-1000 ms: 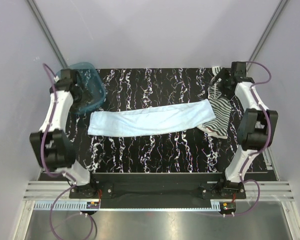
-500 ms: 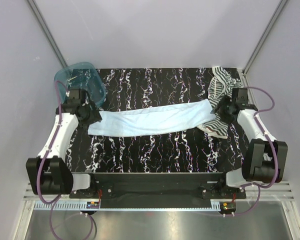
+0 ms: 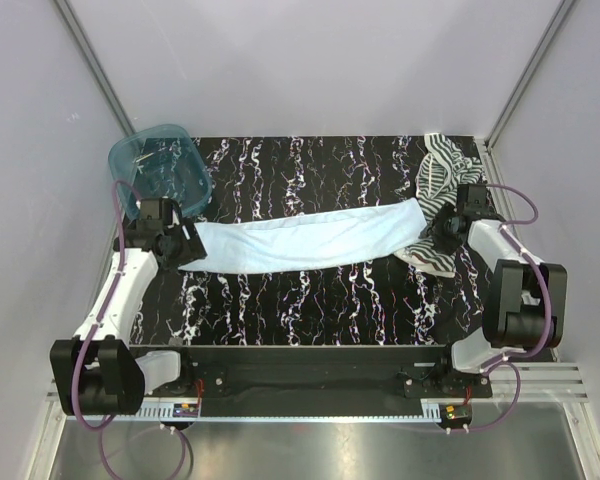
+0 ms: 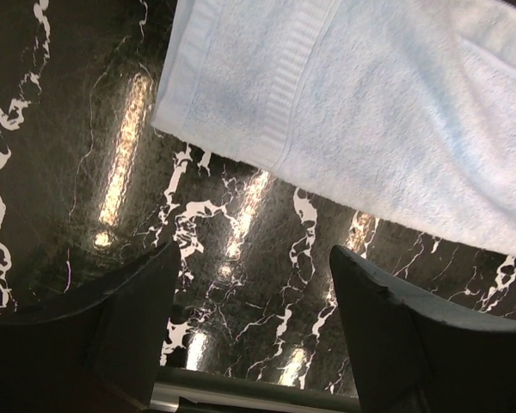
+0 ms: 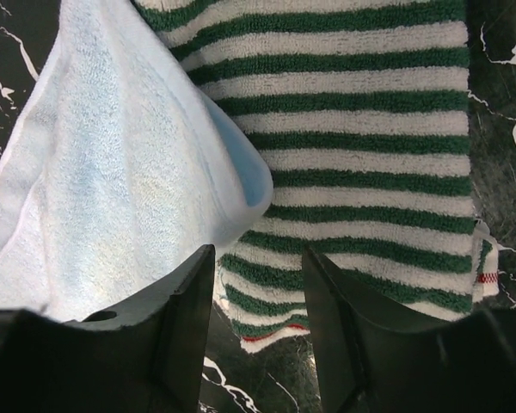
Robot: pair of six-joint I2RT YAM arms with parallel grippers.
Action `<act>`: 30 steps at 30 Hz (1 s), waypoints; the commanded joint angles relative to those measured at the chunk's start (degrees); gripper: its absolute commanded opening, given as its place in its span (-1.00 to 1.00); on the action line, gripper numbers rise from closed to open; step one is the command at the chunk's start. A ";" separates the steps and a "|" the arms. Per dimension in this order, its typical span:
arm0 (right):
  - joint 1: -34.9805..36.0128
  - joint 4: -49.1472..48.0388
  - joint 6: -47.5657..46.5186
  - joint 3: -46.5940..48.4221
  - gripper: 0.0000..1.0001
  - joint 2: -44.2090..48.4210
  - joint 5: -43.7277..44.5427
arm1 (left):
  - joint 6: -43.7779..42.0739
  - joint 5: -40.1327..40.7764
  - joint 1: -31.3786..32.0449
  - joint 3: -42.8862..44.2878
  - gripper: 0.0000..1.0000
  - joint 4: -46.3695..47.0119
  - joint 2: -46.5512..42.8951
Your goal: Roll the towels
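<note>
The pale blue towel point(image 3: 300, 238) lies flat and stretched across the middle of the black marbled table point(image 3: 310, 295). Its right end overlaps the crumpled green-and-white striped towel point(image 3: 442, 190) at the right. My left gripper point(image 3: 183, 247) is open and empty just over the blue towel's left end; in the left wrist view that end point(image 4: 353, 112) lies ahead of the fingers point(image 4: 404, 344). My right gripper point(image 3: 432, 236) is open and empty over the overlap; the right wrist view shows the blue towel point(image 5: 120, 172) on the striped towel point(image 5: 370, 155).
A teal plastic basin point(image 3: 162, 172) stands at the table's back left corner, close behind my left arm. Grey walls enclose the table at the back and sides. A metal rail point(image 3: 310, 395) runs along the near edge.
Both arms have swung down from the back corners to the blue towel's two ends. The left gripper has come off the basin. The striped towel has not moved.
</note>
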State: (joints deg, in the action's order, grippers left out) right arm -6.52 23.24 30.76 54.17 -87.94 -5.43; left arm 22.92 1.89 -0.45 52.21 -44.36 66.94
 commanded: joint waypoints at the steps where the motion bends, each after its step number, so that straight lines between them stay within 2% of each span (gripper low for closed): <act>1: -0.33 -2.85 -0.27 2.78 0.03 -2.14 1.47 | -1.03 -0.84 0.18 -0.44 0.49 3.49 -0.67; 7: -0.33 -4.79 -0.61 3.66 -0.17 -4.51 2.44 | -1.12 -0.57 0.18 -0.26 0.48 3.93 0.04; 10: -0.33 -4.87 -1.14 4.62 -0.38 -5.31 2.71 | -1.12 -0.40 0.18 -0.35 0.47 3.84 0.12; 13: -0.33 -4.35 -1.23 6.11 -0.48 -5.49 2.18 | -1.12 -0.22 0.10 -0.35 0.47 3.93 -0.14; 17: -0.33 -3.03 -2.02 7.78 -0.43 -5.13 2.88 | -1.12 -0.05 0.10 -0.26 0.47 3.93 0.04; 19: -0.33 -2.25 -2.81 8.75 -0.29 -5.40 3.06 | -1.21 -0.13 0.18 -0.26 0.47 3.93 0.04; 30: -0.33 -1.63 -3.52 8.32 -0.16 -6.02 2.71 | -1.56 0.04 0.18 -0.17 0.46 3.84 0.12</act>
State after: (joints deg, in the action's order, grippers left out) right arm -6.57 21.43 28.25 61.76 -94.61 -3.64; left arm 22.28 1.91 -0.45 51.55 -42.72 66.98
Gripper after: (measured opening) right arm 0.409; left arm 0.735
